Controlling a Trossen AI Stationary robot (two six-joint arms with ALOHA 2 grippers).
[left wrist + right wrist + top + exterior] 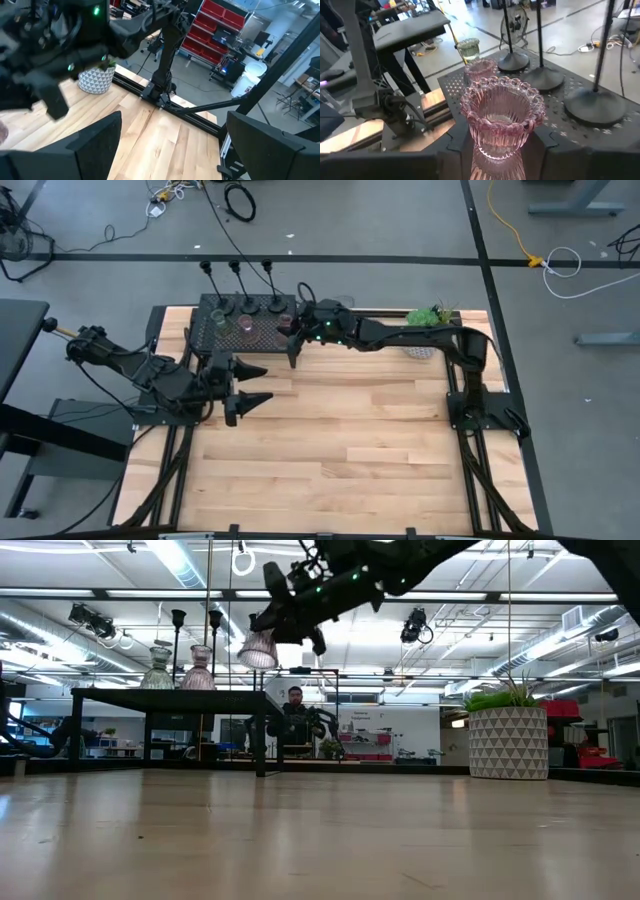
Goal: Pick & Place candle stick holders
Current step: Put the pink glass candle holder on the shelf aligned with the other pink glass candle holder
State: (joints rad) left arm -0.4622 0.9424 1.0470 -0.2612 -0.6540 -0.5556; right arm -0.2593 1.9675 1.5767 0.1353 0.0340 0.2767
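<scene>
Pinkish ribbed glass candle holder (501, 120) sits clamped in our right gripper (292, 330), lifted above the black mesh box (570, 135). Only our low view shows it clear of the box. Our left gripper (250, 383) gapes empty.

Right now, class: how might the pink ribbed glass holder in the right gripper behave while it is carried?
The pink glass holder looks like thick ribbed glass, so probably stiff and heavy for its size. Smooth glass may slip between the right gripper's fingers. Lifted above the black mesh box, it would likely chip or crack if dropped.
</scene>
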